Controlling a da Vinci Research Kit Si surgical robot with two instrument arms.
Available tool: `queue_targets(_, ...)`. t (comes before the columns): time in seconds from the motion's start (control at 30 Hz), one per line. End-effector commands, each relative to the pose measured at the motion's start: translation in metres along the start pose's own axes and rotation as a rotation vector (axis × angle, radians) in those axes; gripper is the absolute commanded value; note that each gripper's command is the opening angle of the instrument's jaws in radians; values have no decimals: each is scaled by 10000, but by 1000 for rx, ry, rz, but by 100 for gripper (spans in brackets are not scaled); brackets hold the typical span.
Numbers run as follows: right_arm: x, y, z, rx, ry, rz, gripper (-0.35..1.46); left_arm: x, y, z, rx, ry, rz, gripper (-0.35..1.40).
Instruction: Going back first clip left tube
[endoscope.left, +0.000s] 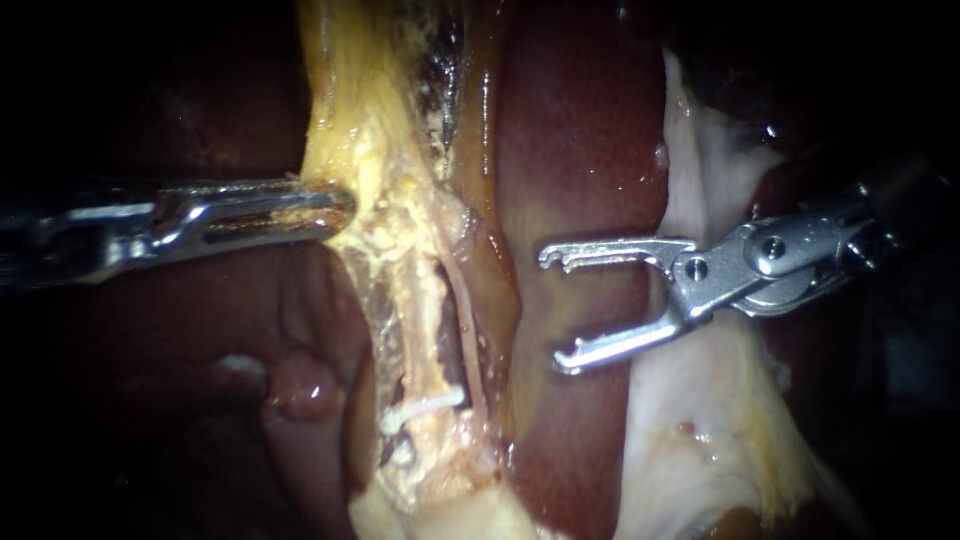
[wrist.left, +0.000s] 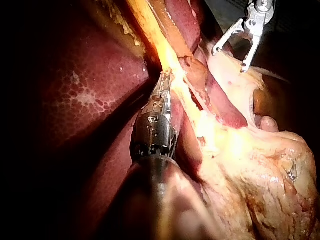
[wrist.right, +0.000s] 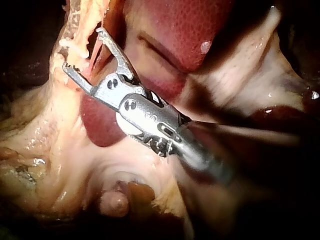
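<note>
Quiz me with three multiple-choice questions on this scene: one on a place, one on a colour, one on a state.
1. Where is the clip? A on a tube; B between the right instrument's jaws; C on the liver.
2. What colour is it? A blue; B white; C black.
3. How are the right instrument's jaws? A shut on a tube; B shut, empty; C open.
Answers: A, it crosses the tube amid yellow tissue; B, it shows white; C, a gap shows and nothing is gripped.
</note>
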Motion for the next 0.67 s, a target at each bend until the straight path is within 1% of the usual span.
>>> queue_targets(0.03,0,0,0,0,0,-5,60,-1,0,4,2,4,0,-35)
queue_targets(0.17,2,0,-2,-2,9,-9,60,-2,0,11,6,7,0,-35)
queue_targets(0.33,7,1,-3,-6,24,-11,60,3,-2,18,14,14,-3,-35)
queue_targets(0.67,7,1,-5,-5,24,-17,60,4,-3,19,12,19,-3,-35)
